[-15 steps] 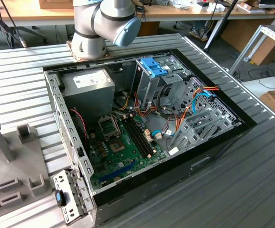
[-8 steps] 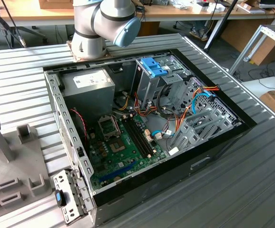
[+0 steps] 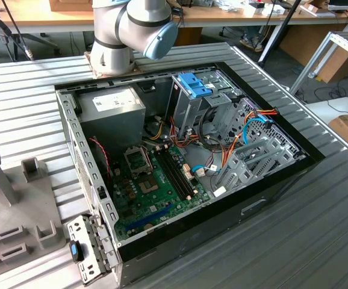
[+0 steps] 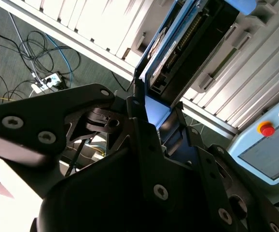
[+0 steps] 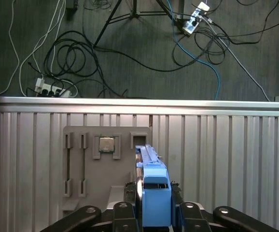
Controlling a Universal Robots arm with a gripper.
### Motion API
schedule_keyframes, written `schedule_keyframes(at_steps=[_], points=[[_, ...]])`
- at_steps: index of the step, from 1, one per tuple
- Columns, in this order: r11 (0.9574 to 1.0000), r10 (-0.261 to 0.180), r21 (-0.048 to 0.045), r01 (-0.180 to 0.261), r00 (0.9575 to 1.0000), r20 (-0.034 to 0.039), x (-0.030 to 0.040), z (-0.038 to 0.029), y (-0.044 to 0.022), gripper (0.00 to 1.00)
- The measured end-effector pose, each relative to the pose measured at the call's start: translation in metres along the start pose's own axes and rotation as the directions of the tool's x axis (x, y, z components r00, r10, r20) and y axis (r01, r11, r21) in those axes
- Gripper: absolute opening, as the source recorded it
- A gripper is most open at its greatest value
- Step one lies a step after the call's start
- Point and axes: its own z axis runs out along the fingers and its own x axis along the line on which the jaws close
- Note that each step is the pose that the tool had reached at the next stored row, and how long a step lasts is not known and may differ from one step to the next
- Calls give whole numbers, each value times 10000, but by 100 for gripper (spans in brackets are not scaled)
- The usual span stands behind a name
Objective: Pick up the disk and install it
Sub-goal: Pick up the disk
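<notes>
You will find no print here that can be read. The white sticker (image 3: 112, 101) on the grey power-supply box (image 3: 126, 117) carries marks too small to make out, and the label (image 4: 164, 49) on the disk (image 4: 188, 38) is seen at too steep an angle.

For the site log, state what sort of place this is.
Likely a robotics lab for computer assembly: an open desktop computer case on a ribbed metal table, a robot arm beside it, its gripper holding the disk.
</notes>
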Motion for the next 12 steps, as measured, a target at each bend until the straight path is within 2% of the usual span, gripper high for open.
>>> schedule_keyframes(at_steps=[8,12], points=[[10000,1,0,-1,10000,-16,0,-3,0,36],[10000,1,-1,-1,10000,-16,-2,-54,1,36]])
